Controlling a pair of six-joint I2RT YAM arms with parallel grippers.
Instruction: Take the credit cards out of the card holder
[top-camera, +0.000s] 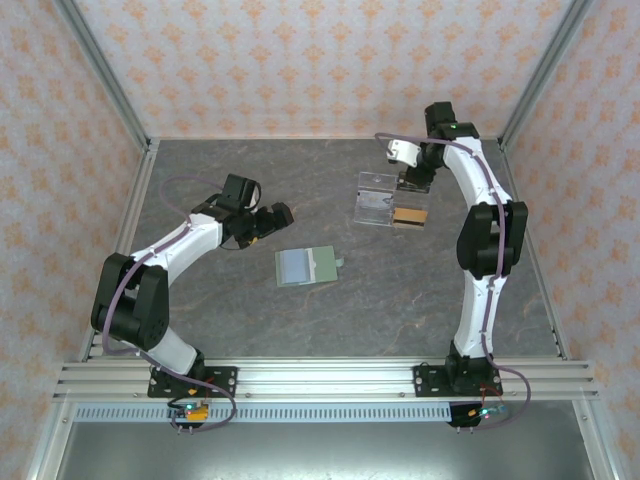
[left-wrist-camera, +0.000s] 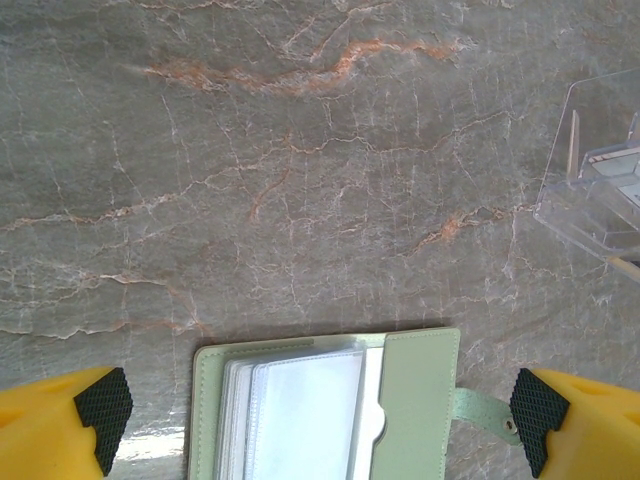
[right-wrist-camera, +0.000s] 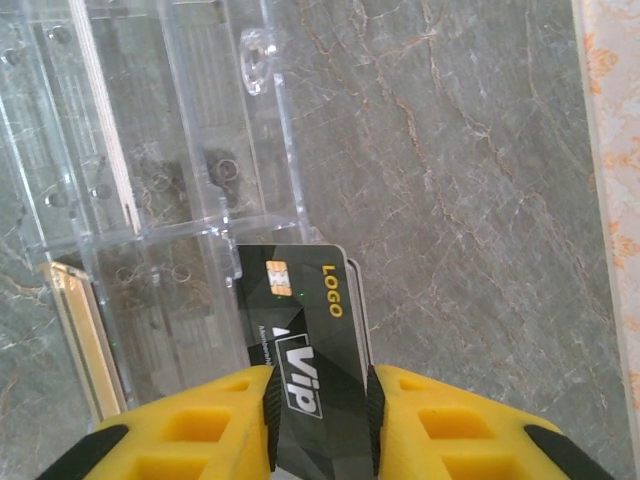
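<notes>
The left gripper (left-wrist-camera: 320, 412) is hovering with its jaws spread wide and holding nothing. The card holder (left-wrist-camera: 420, 400) is lying open and flat on the grey marbled table (left-wrist-camera: 300, 150), directly beneath the gap between those jaws, with its snap tab reaching toward one fingertip. Its clear inner sleeves are facing up. They are looking pale and blank, though whether any cards are remaining inside cannot be told.

Well apart from the holder, the right gripper (right-wrist-camera: 320, 395) is working at a clear acrylic stand (right-wrist-camera: 170, 130). A black card (right-wrist-camera: 300, 310) with gold lettering is sitting in the narrow gap between its jaws and projecting forward from the fingertips, its far end meeting the stand's near edge. The jaws are standing slightly apart – whether they are pressing on the card or letting it go cannot be told. To one side of these jaws, a thin pale edge (right-wrist-camera: 75, 330) is leaning at the stand and may be another card.

In terms of progress, at least one card is out of the holder and arriving at the stand. What is left appears to be setting it down – then checking the sleeves for more.
</notes>
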